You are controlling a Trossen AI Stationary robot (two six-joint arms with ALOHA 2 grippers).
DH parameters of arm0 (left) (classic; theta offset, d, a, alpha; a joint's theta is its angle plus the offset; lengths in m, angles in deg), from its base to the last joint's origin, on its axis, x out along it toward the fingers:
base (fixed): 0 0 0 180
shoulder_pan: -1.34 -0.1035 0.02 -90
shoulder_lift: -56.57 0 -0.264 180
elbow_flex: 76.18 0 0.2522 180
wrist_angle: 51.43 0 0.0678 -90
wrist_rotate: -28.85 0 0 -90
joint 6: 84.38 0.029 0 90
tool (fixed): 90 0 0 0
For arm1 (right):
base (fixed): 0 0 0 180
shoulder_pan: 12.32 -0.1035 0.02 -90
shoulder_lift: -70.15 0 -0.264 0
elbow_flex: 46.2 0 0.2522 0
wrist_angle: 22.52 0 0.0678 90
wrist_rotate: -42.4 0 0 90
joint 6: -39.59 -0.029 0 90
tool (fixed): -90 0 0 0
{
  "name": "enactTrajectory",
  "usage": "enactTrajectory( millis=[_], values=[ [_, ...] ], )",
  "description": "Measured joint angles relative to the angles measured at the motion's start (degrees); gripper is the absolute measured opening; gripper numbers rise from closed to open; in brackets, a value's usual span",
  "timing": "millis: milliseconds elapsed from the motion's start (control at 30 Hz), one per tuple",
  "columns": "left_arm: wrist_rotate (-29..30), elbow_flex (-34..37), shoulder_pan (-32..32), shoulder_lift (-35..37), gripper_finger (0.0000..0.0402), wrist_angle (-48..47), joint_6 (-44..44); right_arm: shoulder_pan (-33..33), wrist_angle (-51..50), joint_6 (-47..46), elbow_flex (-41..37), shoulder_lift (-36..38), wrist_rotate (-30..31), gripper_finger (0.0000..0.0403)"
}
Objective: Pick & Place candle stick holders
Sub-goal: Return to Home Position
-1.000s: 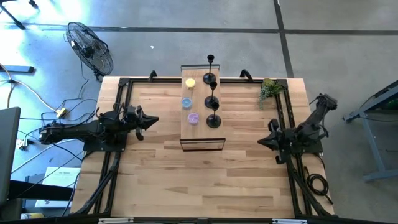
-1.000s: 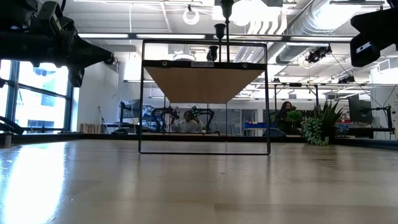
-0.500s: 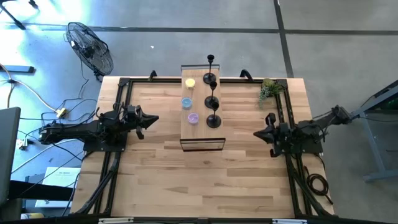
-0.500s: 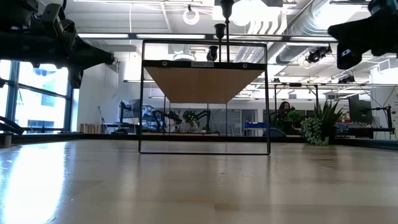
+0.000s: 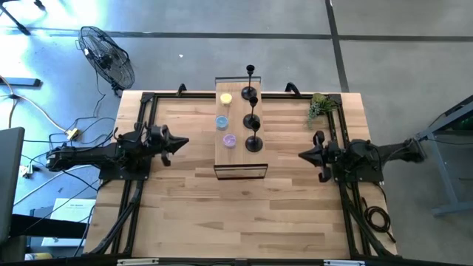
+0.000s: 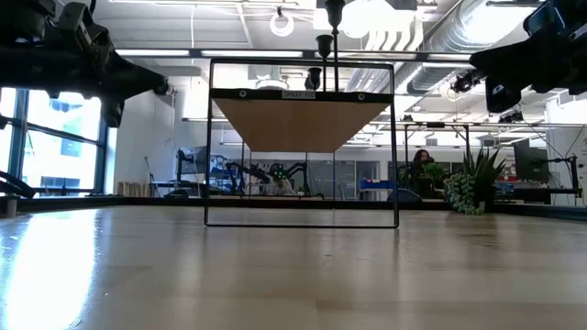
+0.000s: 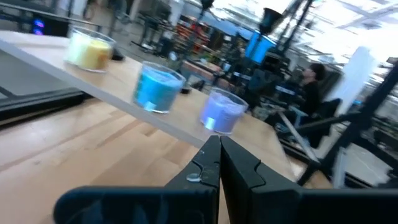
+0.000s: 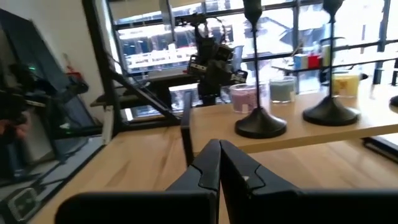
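Three candle stick holders [image 5: 253, 120] stand upright, seemingly aligned.

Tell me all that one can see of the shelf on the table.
The shelf is a light wooden board raised on a thin black metal frame, open underneath. It stands level on the table, midway between the arms. On the board stand a row of three candles, yellow, blue and purple, and beside it a row of three black candle stick holders. The left hand and right hand, both shut, are clear of it.
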Motion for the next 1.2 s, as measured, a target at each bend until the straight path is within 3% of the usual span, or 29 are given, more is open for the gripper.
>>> enactTrajectory(
  millis=[200,300,600,867,967,1200],
  values=[
    [-4.1,0.0,0.6,0.0,0.0,2.3,-3.1,2.6,-0.4,-1.8,0.0,0.0,-4.5,0.0],
    [-4.0,0.0,3.9,0.0,0.0,4.7,-2.8,3.2,-0.4,-2.3,0.0,0.0,-5.8,0.0],
    [13.5,0.0,17.9,-1.6,0.0,2.7,2.9,3.8,-0.4,-2.3,0.0,0.0,-6.9,0.0],
    [18.0,0.0,19.1,-1.3,0.0,-2.3,4.4,4.5,-0.6,-2.3,0.0,0.0,-6.7,0.0],
    [17.6,0.0,19.1,-1.4,0.0,-4.8,2.6,5.2,-1.3,-2.5,0.0,0.0,-6.2,0.0],
    [9.0,0.0,19.1,-1.4,0.0,-6.0,2.7,6.4,-2.1,-3.3,0.0,0.0,-5.9,0.0]
  ],
)
